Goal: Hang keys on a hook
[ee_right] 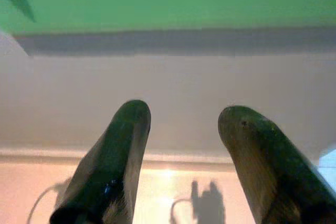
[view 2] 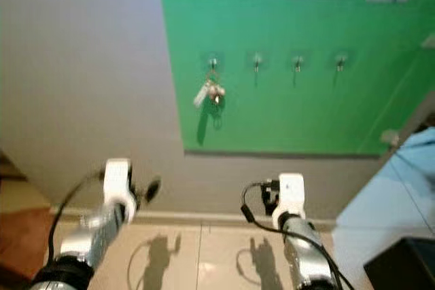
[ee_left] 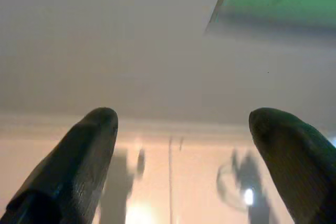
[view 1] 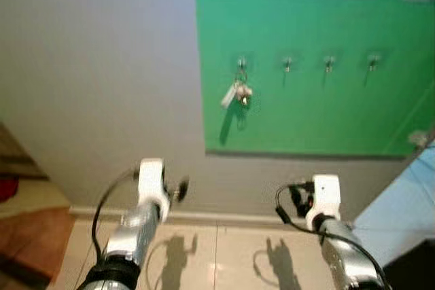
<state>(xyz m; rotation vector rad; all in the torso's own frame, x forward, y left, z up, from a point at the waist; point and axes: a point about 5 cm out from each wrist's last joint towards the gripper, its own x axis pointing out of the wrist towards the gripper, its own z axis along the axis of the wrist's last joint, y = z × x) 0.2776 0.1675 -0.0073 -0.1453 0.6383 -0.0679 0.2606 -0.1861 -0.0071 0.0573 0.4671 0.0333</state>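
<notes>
While both my arms hang low in front of the wall, the keys already dangle from the leftmost hook of four on the green board, so to my eye the hanging looks done. My left gripper has its jaws spread wide apart with nothing between them, pointing at the bare wall and the floor tiles below the board's lower corner; my right gripper is likewise parted and empty, aimed at the wall just under the board's bottom edge. I judge the bunch to be light, hard metal, slippery on the flat blades, and loose: it would swing and twist on its ring at the least nudge, and the pale tag or fob hanging off to one side would flop with it. If I had to take it again, I would close on the ring or the cluster just below the hook rather than on a single blade, lifting up and outward to clear the hook's tip
</notes>
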